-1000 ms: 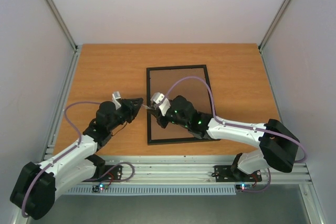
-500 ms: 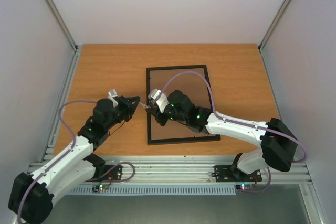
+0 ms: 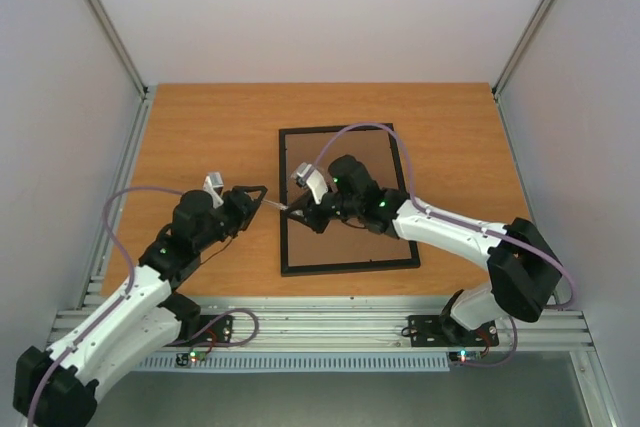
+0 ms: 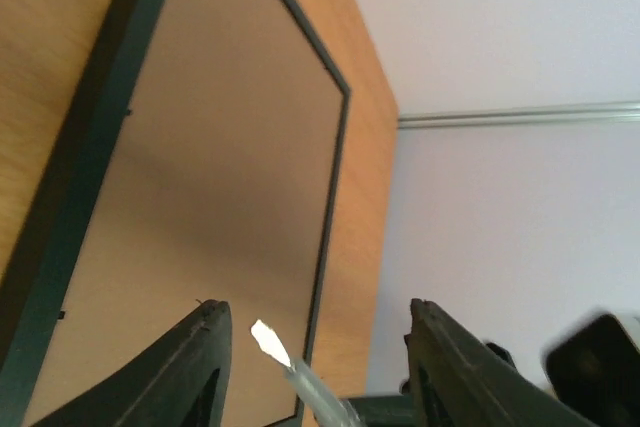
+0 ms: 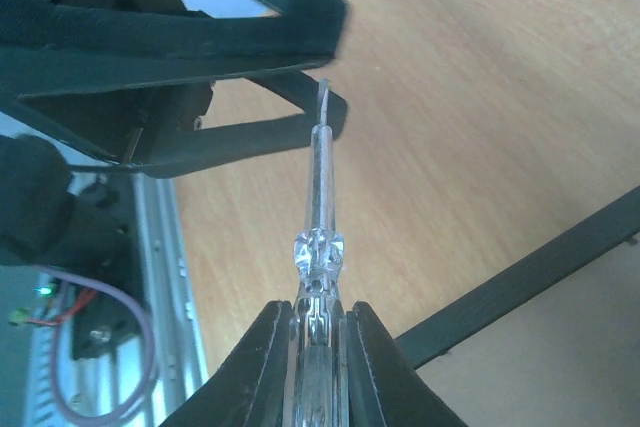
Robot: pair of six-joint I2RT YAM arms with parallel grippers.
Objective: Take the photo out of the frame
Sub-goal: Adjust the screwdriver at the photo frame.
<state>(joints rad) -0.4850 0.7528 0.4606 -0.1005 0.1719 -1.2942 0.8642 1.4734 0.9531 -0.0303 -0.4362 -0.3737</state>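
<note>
Soft, even light from above, only faint shadows on the table [image 3: 200, 127]; overhead view sharp, both wrist views blurry close to the lens

I count one frame [image 3: 350, 242], one clear tool [image 5: 318, 182], one table [image 3: 200, 137], and two grippers: the left gripper [image 3: 262, 201] and the right gripper [image 3: 298, 211].

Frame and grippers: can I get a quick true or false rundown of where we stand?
The frame lies back up, brown board showing. True.
The right gripper is shut on a clear-handled tool. True.
The left gripper is clamping the tool. False: it is open, its fingers either side of the tool's tip.
The photo is out on the table. False: no photo is visible.
</note>
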